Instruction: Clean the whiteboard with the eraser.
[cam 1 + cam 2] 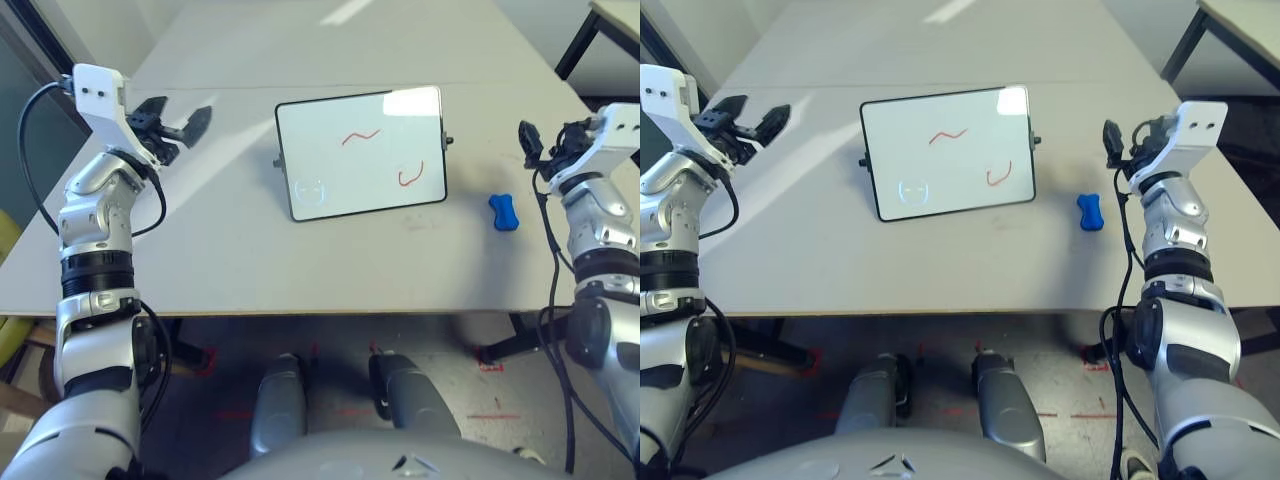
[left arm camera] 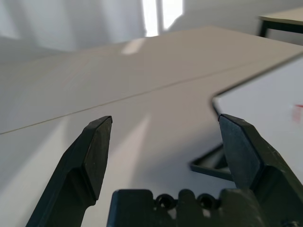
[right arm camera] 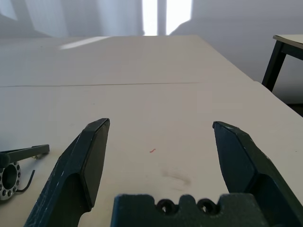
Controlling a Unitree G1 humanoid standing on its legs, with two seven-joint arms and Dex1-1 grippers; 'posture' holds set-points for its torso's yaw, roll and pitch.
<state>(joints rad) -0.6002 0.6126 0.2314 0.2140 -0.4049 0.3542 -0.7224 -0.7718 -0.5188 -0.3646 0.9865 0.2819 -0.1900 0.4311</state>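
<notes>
You've got a pale, smooth-topped desk (image 1: 380, 270), near edge toward the robot. On it, mid-width and closer to the near edge than the far one: white rectangular board with thin black frame and rounded corners (image 1: 350, 180), slightly skewed, two red squiggles on its face, dark knobs on its sides. Left black two-fingered gripper (image 2: 165, 125) is up by the desk's left edge, fingers spread, nothing between them. Right black two-fingered gripper (image 3: 161, 125) is toward the right edge, also wide apart and empty. Smallest: bright-blue bone-shaped eraser block (image 1: 504, 212), on the desk right of the board's near right corner, apart from it, between board and right arm.

Handling, your call: eraser is likely light, foam or felt, a bit squashy, won't break. Take it with the right gripper across the narrow waist; the flared ends should stop it slipping out. Don't over-squeeze. Board looks stiff, probably light enough to skid when you rub; steady its left frame edge with the left gripper, wipe with modest pressure.
</notes>
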